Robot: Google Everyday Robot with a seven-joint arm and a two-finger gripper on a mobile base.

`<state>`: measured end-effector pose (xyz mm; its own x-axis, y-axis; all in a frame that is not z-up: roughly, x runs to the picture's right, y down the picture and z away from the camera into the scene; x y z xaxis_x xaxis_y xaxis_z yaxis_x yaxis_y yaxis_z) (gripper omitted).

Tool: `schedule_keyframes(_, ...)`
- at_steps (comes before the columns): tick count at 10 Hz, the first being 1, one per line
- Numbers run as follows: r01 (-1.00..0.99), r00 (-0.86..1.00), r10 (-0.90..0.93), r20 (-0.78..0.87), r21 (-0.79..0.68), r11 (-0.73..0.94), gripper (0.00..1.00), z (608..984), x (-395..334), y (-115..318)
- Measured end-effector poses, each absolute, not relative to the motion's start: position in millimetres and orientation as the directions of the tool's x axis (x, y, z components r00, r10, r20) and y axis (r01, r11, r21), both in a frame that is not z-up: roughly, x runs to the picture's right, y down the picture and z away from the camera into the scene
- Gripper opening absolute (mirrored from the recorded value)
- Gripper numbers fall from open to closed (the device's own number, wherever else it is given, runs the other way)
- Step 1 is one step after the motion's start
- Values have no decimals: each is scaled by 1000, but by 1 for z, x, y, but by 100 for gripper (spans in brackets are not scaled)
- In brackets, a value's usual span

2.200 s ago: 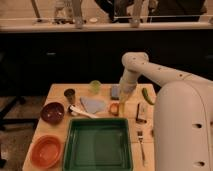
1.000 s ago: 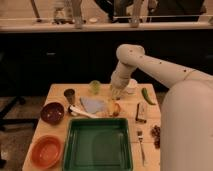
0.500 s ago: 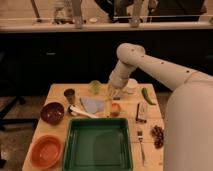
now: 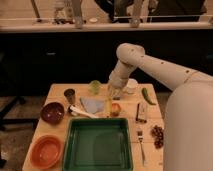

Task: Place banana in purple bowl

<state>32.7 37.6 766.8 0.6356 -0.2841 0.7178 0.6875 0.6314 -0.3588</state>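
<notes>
- Near the front-left corner of the worktop sits the orange bowl (image 4: 46,151), which plays no part in this job.
- Along the left edge, a little further back, the purple bowl (image 4: 52,112) stands upright and holds nothing that I can see; it is the target.
- Between that bowl and the middle lie a dark cup (image 4: 69,95), a white utensil (image 4: 82,112) and a blue cloth (image 4: 92,105), with a green cup (image 4: 94,87) toward the back edge.
- At the front edge, the green tray (image 4: 101,145) fills the centre.
- At mid-worktop the banana (image 4: 108,106) shows as a slim pale strip, just beside the round orange fruit (image 4: 115,108) and well apart from the purple bowl.
- Directly above the banana's back end hangs the gripper (image 4: 114,92). Over the last two seconds the arm has swung in from the right and risen to this spot. It has closed on the banana.
- That shift suggests the carrying stage: reach done, carry to the left begun.
- Toward the right edge lie a green vegetable (image 4: 145,95), a dark bar (image 4: 141,112) and grapes (image 4: 158,135), all untouched.
</notes>
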Motion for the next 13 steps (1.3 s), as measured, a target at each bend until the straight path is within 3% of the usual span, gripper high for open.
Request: schedule_keyframes(13, 793, 393, -301, 869, -154, 589, 0, 768, -93, 38)
